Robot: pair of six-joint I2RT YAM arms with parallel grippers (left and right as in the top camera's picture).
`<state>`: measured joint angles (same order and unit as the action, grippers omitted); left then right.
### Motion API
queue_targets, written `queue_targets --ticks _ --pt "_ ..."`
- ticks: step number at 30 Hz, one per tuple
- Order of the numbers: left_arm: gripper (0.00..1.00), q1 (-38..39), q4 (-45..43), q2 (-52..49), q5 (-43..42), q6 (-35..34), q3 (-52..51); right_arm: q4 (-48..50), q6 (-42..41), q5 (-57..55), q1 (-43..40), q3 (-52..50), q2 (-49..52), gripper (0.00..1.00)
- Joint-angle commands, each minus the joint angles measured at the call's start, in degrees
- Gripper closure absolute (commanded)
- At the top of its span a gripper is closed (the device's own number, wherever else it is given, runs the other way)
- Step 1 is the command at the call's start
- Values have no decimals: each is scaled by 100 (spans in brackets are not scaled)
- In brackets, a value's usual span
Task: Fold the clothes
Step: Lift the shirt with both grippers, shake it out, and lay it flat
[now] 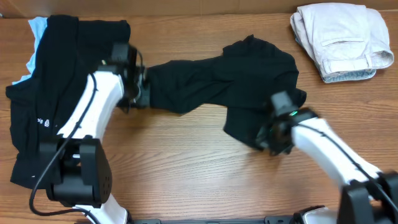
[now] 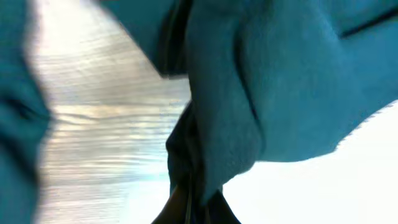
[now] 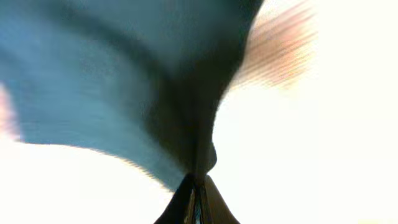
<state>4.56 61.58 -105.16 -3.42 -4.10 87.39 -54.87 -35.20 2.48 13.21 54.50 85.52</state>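
Observation:
A crumpled black garment (image 1: 224, 78) lies stretched across the middle of the wooden table. My left gripper (image 1: 138, 93) is shut on its left end; in the left wrist view the cloth (image 2: 261, 87) looks bluish and bunches into the closed jaws (image 2: 196, 208). My right gripper (image 1: 268, 140) is shut on its lower right edge; the right wrist view shows the fabric (image 3: 124, 81) pinched in the jaws (image 3: 198, 205). A second black garment (image 1: 43, 99) with tiny white marks lies spread at the far left, under my left arm.
A folded cream-white garment (image 1: 341, 38) sits at the back right corner. A light blue cloth (image 1: 36, 34) peeks out from under the left black garment. Bare wood shows along the front middle of the table (image 1: 186, 168).

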Motion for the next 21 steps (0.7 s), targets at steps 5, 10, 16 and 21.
queue_targets --ticks 5,10,16,21 --pt "96 -52 1447 63 195 284 3252 -1464 1362 -133 -1469 3180 -890 96" --pt "96 -52 2028 63 254 286 4970 -2186 1694 -105 -2181 5121 -890 96" --pt "96 -52 2297 74 280 284 6356 -2789 1768 -90 -2802 6640 -892 96" --pt "96 -52 2430 234 540 282 7112 -3169 1766 -90 -3176 7731 -892 96"
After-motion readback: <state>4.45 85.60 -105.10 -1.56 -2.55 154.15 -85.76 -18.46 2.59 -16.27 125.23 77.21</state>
